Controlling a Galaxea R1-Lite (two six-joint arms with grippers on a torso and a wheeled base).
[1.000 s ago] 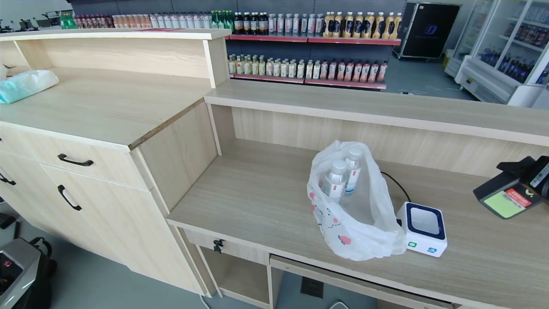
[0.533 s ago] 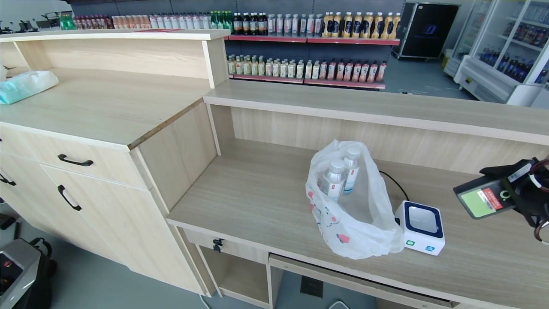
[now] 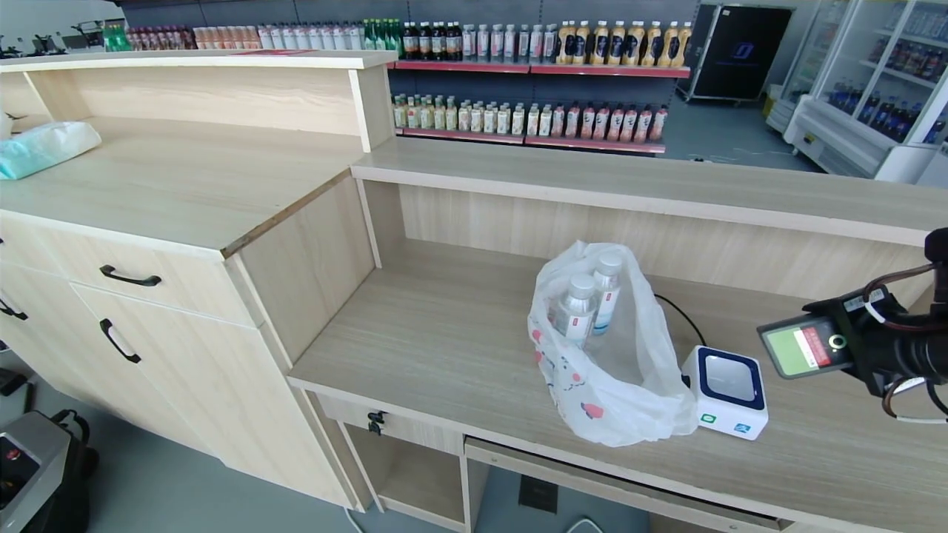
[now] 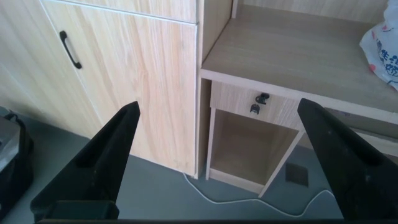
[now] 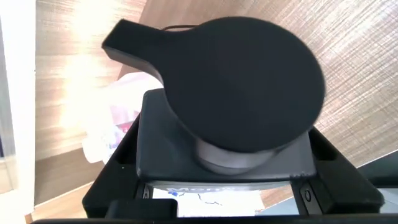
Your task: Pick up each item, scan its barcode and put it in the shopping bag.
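Note:
A white shopping bag (image 3: 615,392) with printed figures stands open on the lower counter, with two clear bottles (image 3: 578,314) upright inside. A white barcode scanner (image 3: 726,389) with a dark-framed window sits right beside the bag. My right gripper (image 3: 863,348) hovers above the counter to the right of the scanner, shut on a black package (image 3: 803,348) with a green and red label. The right wrist view shows this package's round black top (image 5: 236,93) close up, with the bag (image 5: 115,121) beyond it. My left gripper (image 4: 217,162) hangs open, above counter height in front of the cabinet.
A raised ledge (image 3: 637,181) runs behind the lower counter, and a taller cabinet (image 3: 185,192) with drawers stands to the left. A tissue pack (image 3: 44,144) lies on it. Store shelves of bottles (image 3: 518,118) line the back. A cable (image 3: 678,311) runs behind the scanner.
My right gripper has carried the black package leftward, closer to the scanner, and turned it a little. The bag, bottles and scanner stay put.

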